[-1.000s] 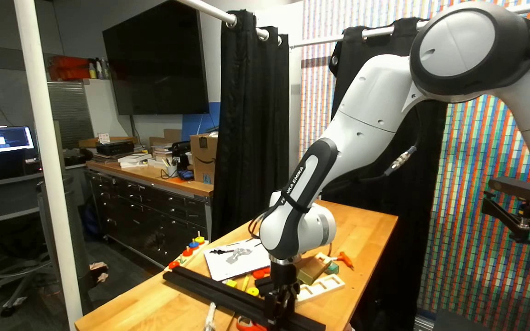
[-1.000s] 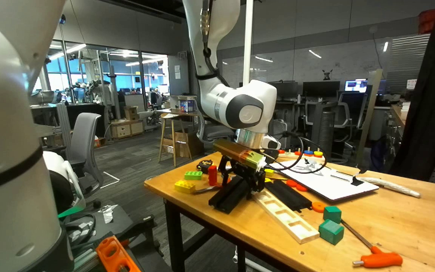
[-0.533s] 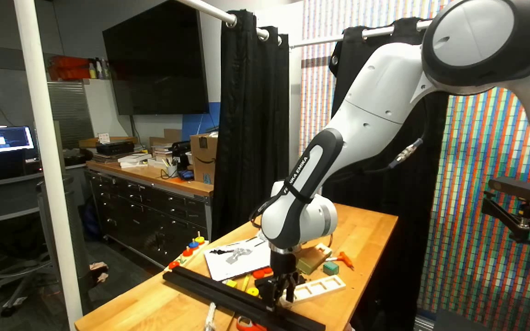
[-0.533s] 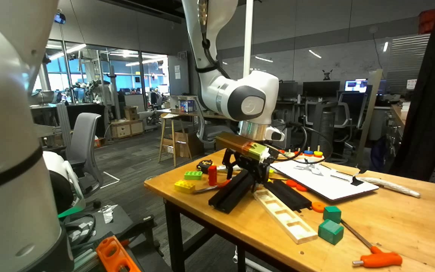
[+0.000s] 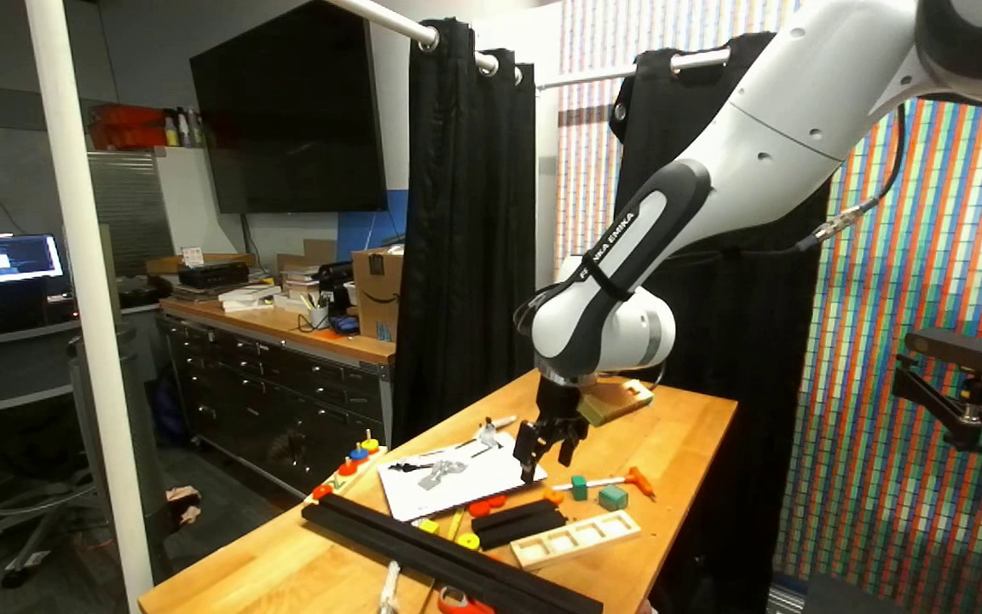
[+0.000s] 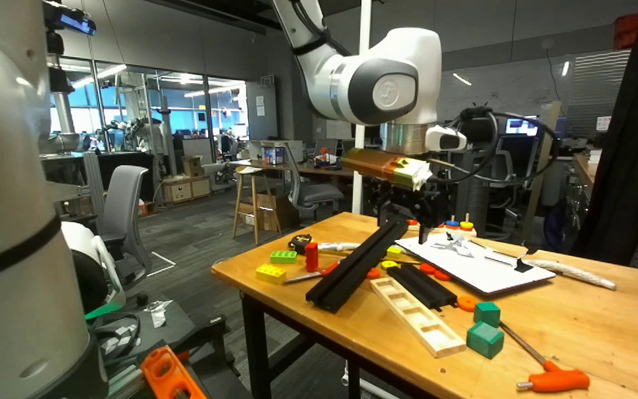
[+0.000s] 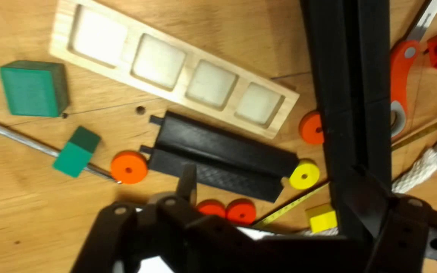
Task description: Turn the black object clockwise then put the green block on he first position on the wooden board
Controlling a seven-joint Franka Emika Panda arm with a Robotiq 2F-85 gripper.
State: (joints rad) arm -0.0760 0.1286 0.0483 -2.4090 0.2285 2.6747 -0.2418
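Note:
The black object, a long grooved black bar, lies on the table in both exterior views (image 5: pixel 448 554) (image 6: pixel 358 266) and at the right of the wrist view (image 7: pixel 349 94). The wooden board, with a row of square recesses (image 5: pixel 576 540) (image 6: pixel 418 318) (image 7: pixel 127 64), lies beside it with its recesses unfilled. A tiny bright green block (image 6: pixel 283 257) lies beyond the bar in an exterior view. Two darker green cubes (image 6: pixel 485 339) (image 7: pixel 72 157) lie past the board's other end. My gripper (image 5: pixel 547 467) (image 6: pixel 402 227) (image 7: pixel 275 185) is open, empty and raised above the table.
A short dark slab (image 7: pixel 222 157) lies between the board and a white panel (image 6: pixel 474 266). An orange-handled tool (image 6: pixel 554 380), scissors (image 7: pixel 400 79), a yellow brick (image 6: pixel 270 274), a red cylinder (image 6: pixel 312 256) and several small discs surround them. A peg toy (image 5: pixel 350 467) stands at the table edge.
My gripper has risen from low over the black bar and moved away from it, towards the white panel. The bar has stayed in place; the wooden board shifted very slightly.

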